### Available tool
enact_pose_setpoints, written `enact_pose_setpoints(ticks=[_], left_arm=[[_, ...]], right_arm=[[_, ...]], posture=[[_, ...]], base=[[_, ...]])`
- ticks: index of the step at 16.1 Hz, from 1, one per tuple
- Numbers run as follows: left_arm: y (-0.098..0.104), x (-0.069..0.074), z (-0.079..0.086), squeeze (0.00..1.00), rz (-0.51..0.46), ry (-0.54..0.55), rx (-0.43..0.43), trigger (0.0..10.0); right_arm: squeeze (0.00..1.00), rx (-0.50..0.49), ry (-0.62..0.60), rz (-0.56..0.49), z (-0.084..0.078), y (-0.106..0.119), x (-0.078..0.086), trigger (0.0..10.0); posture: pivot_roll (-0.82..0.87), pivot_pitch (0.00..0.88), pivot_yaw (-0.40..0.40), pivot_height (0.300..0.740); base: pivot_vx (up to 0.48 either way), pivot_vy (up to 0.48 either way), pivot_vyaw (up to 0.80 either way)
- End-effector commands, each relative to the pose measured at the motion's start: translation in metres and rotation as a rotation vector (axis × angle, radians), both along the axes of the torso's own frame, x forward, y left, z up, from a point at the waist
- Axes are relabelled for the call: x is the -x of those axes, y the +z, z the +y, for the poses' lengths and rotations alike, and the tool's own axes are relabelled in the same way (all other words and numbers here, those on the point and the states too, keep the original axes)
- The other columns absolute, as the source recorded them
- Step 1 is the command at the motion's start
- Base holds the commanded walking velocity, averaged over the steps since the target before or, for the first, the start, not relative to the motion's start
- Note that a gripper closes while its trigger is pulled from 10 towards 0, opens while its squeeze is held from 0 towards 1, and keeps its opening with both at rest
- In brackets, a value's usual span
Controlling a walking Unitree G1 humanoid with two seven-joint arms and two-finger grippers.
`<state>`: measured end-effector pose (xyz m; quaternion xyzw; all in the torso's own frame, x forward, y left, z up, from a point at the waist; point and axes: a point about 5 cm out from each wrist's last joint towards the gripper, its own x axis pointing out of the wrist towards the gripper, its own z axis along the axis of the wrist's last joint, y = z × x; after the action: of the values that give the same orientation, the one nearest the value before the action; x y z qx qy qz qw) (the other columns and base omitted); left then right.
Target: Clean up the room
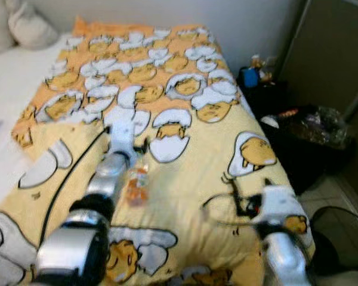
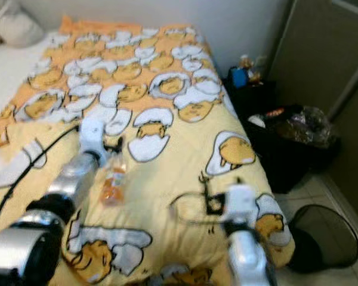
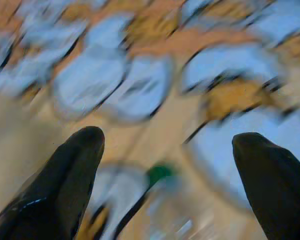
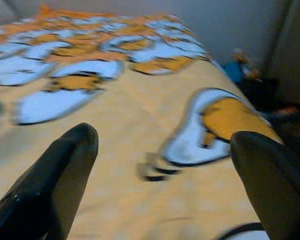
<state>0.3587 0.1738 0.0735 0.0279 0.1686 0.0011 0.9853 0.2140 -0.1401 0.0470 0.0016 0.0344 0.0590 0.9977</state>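
A small clear plastic bottle w/ an orange label and a green cap (image 1: pixel 136 185) is lying on its side on the bed, on the yellow and orange blanket w/ cartoon egg pictures (image 1: pixel 191 161). It doesn't belong there, so it's prob. the thing to tidy away.

The left gripper (image 3: pixel 167 150) is reaching out over the blanket, right by the bottle's far end. Its two black fingers are spread wide and holding nothing; in the left wrist view the green cap is showing blurry between them. It looks like it's lining up to grab the bottle, but it isn't touching it yet.

The right gripper (image 4: pixel 162 145) is hanging over the near right part of the bed, fingers also spread wide, nothing in them. It's well apart from the bottle.

Other stuff: a white pillow (image 1: pixel 30 27) at the far left. On the right of the bed, a black bin w/ a shiny bag (image 1: pixel 322 128) and a blue thing (image 1: pixel 248 76) near the wall, too blurry to tell what. A round dark mesh basket (image 2: pixel 328 232) is sitting on the floor, near right.

Nothing is lying between the left fingers and the bottle. The soft blanket may let the bottle roll.
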Motion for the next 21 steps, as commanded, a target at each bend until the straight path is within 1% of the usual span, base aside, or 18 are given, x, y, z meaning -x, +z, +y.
enact_pose_setpoints(ticks=[1,2,3,5,6,7,8,10,11,12,13,14,15,17,18,19,21], left_arm=[[0.009,-0.006,0.002,0.00,-0.010,0.036,0.001,10.0],[0.014,-0.010,0.001,0.00,-0.015,0.065,0.014,10.0],[0.014,-0.012,-0.003,0.00,-0.007,0.064,0.030,10.0],[0.008,-0.009,-0.015,0.00,0.029,0.008,0.041,10.0],[0.001,-0.006,-0.026,0.00,0.057,-0.036,0.047,10.0],[0.000,-0.005,-0.030,0.00,0.055,-0.062,0.025,10.0],[-0.001,-0.005,-0.034,0.00,0.056,-0.082,-0.013,10.0],[-0.004,-0.003,-0.034,0.00,0.068,-0.063,-0.083,10.0],[-0.005,-0.003,-0.034,0.00,0.077,-0.035,-0.126,10.0],[-0.007,-0.002,-0.033,0.00,0.084,-0.026,-0.138,10.0],[-0.013,0.002,-0.031,0.00,0.117,-0.011,-0.162,10.0],[-0.020,0.007,-0.027,0.00,0.163,-0.001,-0.239,10.0],[-0.027,0.012,-0.023,0.00,0.198,0.011,-0.284,10.0],[-0.041,0.022,-0.019,0.00,0.256,0.046,-0.279,10.0],[-0.048,0.029,-0.016,0.00,0.292,0.070,-0.250,10.0],[-0.055,0.034,-0.014,0.00,0.332,0.067,-0.204,10.0],[-0.055,0.034,-0.013,0.00,0.329,0.054,-0.204,10.0]], right_arm=[[0.00,0.035,0.031,-0.012,0.004,0.005,0.003,10.0],[0.00,0.069,0.045,0.000,0.005,0.004,0.018,10.0],[0.00,0.068,0.026,0.023,0.004,0.003,0.028,10.0],[0.00,0.064,0.005,0.040,0.004,0.003,0.040,10.0],[0.00,0.061,-0.007,0.059,0.006,0.002,0.049,10.0],[0.00,0.059,-0.016,0.073,0.008,0.003,0.057,10.0],[0.00,0.052,-0.028,0.086,0.009,0.003,0.063,10.0],[0.00,0.048,-0.044,0.113,0.011,0.004,0.075,10.0],[0.00,0.043,-0.055,0.140,0.011,0.004,0.086,10.0],[0.00,0.042,-0.060,0.150,0.012,0.003,0.090,10.0],[0.00,0.041,-0.068,0.165,0.012,0.003,0.095,10.0],[0.00,0.040,-0.074,0.174,0.013,0.003,0.098,10.0],[0.00,0.037,-0.080,0.181,0.014,0.003,0.101,10.0],[0.00,0.023,-0.090,0.200,0.017,0.000,0.103,10.0],[0.00,0.013,-0.086,0.208,0.021,-0.002,0.103,10.0],[0.00,0.005,-0.076,0.210,0.026,-0.002,0.101,10.0],[0.00,0.005,-0.074,0.208,0.026,-0.002,0.100,10.0]], posture=[[-0.13,0.000,0.082,0.740],[-0.17,0.009,0.091,0.740],[-0.19,0.027,0.097,0.740],[-0.21,0.050,0.107,0.740],[-0.22,0.071,0.112,0.740],[-0.23,0.089,0.117,0.740],[-0.24,0.103,0.118,0.740],[-0.25,0.126,0.116,0.740],[-0.27,0.149,0.118,0.740],[-0.28,0.157,0.119,0.740],[-0.28,0.164,0.123,0.740],[-0.28,0.168,0.129,0.740],[-0.28,0.174,0.137,0.740],[-0.26,0.181,0.144,0.740],[-0.25,0.184,0.147,0.740],[-0.24,0.190,0.150,0.740],[-0.24,0.190,0.150,0.740]], base=[[0.000,0.000,0.00],[0.000,0.000,0.00],[0.000,0.000,0.00],[0.000,0.000,0.00],[0.000,0.000,0.00],[0.000,0.000,0.00],[0.000,0.000,0.00],[0.000,0.000,0.00],[0.000,0.000,0.00],[0.000,0.000,0.00],[0.000,0.000,0.00],[0.000,0.000,0.00],[0.000,0.000,0.00],[0.000,0.000,0.00],[0.000,0.000,0.00],[0.000,0.000,0.00],[0.000,0.000,0.00]])
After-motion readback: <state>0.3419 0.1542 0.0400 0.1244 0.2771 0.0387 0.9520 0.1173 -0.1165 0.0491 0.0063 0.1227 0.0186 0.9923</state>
